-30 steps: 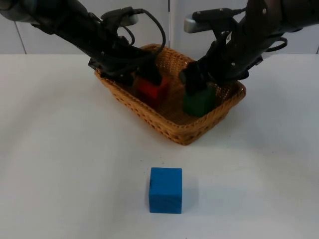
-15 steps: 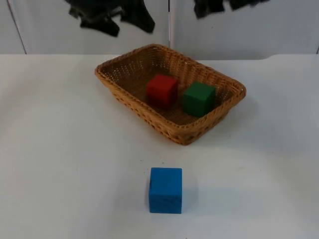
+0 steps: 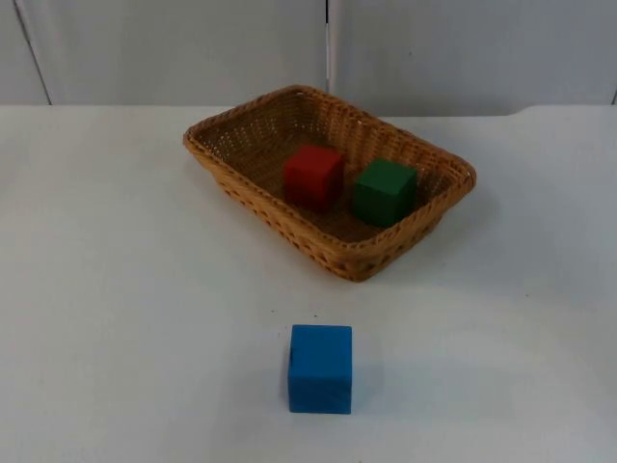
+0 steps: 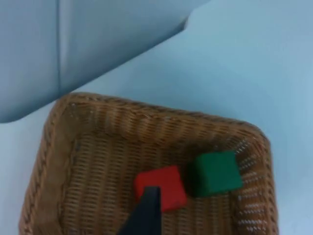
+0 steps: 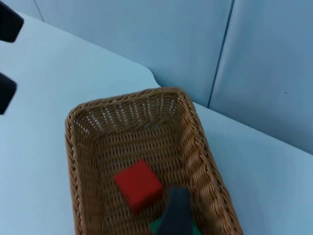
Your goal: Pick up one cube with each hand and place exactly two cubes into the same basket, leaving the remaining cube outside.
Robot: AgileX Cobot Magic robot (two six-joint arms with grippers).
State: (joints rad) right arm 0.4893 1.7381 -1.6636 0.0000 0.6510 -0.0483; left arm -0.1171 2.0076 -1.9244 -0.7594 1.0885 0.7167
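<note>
Red cube (image 3: 312, 176) & green cube (image 3: 384, 191) in basket (image 3: 241, 191), blue cube (image 3: 320, 367) outside; left jaws part open, right jaws' state can't tell.

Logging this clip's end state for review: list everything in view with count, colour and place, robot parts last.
Wicker basket: one, tan, on the table toward the partition wall.
Red cube: one, inside the basket, beside the green cube.
Green cube: one, inside the basket.
Blue cube: one, on the table outside the basket, at the near side.
Table: one, white.
Partition wall: grey, behind the table.
Left gripper: black fingertip above the basket.
Right gripper: dark fingertip above the basket.
</note>
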